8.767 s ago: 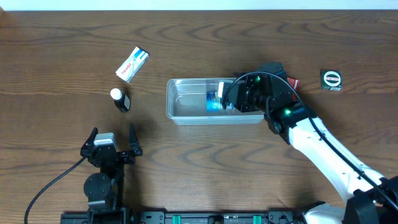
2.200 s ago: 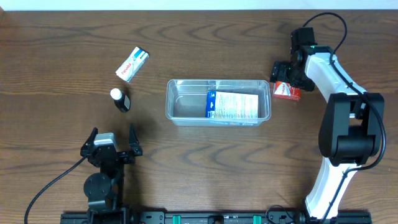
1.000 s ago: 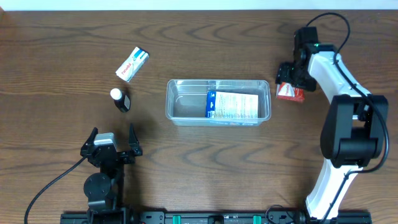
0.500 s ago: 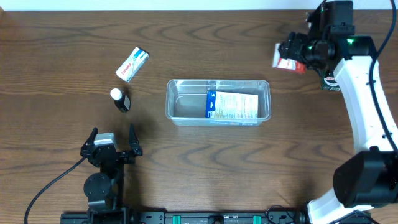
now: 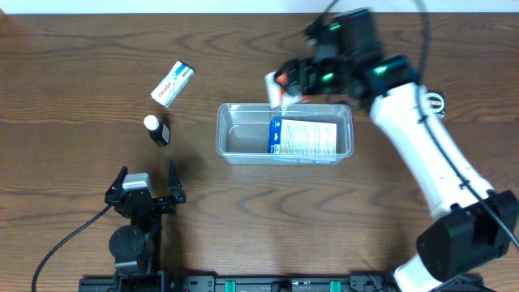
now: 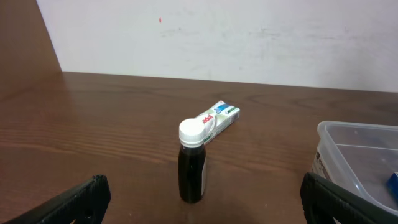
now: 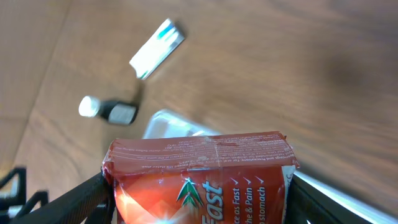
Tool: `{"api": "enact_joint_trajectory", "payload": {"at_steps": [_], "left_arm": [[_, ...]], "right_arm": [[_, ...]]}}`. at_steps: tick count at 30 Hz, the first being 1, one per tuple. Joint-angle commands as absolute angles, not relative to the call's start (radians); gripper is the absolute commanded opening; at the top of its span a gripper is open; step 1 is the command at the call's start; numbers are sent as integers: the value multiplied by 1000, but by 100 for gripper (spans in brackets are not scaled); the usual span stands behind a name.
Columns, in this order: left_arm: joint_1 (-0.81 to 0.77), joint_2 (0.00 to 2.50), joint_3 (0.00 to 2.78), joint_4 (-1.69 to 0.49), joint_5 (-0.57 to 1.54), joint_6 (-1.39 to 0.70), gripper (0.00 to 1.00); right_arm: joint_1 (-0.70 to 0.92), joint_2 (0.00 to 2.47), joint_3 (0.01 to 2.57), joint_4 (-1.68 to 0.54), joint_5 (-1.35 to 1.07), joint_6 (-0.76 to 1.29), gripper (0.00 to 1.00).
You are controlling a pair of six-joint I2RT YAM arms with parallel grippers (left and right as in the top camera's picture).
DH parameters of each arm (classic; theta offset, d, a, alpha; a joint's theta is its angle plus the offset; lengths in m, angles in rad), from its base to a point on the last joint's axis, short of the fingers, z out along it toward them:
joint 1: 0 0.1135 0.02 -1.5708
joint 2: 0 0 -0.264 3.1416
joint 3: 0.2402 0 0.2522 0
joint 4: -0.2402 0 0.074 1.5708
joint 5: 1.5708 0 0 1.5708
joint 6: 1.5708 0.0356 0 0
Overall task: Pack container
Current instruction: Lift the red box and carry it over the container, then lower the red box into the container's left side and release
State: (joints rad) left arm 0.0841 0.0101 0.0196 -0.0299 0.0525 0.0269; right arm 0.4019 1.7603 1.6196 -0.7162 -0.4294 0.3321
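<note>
Container (image 5: 220,135): you'll find the clear tub at the middle of the table (image 5: 73,227), long side running left to right, upright and open on top.
Inside the container: a blue and white printed box (image 5: 306,138) lies flat in the right half; the left half is bare. Its print is too small for you to read.
Right gripper (image 5: 283,83): clenched on a red packet (image 7: 199,180), held in the air over the far rim of the container, about midway along it.
Packet writing: on the right wrist camera you can read "Fast", "& Pain" and "Stomach" in white on the red wrapper, each line cut off at its left. A small green and white leaf-like mark sits beside "Fast".
Right fingers (image 7: 74,202): one dark finger on each side of the packet, pressed against its ends.
Left gripper (image 5: 147,173): released, jaws spread wide, low at the near left of the table and holding nothing.
Bottle (image 6: 191,163): a small dark bottle with a white cap stands upright to the left of the container, well apart from it and beyond the left gripper.
White box (image 6: 219,118): a slim white box with red lettering and a green-blue end lies flat beyond the bottle, at the far left. You cannot make out the lettering.
Black item (image 5: 439,101): a small black thing with a round pale ring on it lies at the far right, partly hidden by the right arm.
</note>
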Motion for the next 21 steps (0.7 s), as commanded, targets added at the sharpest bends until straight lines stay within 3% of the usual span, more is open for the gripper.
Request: {"api": "enact_joint_trajectory", "payload": {"at_steps": [1, 10, 21], "left_arm": [[89, 5, 4, -68, 44, 30, 98], [89, 5, 4, -68, 44, 30, 98], [89, 5, 4, -68, 44, 30, 98]], "right_arm": [[506, 1753, 1565, -677, -299, 405, 77], [670, 1753, 1383, -464, -119, 597, 75], [688, 1758, 1188, -223, -59, 726, 79]]}}
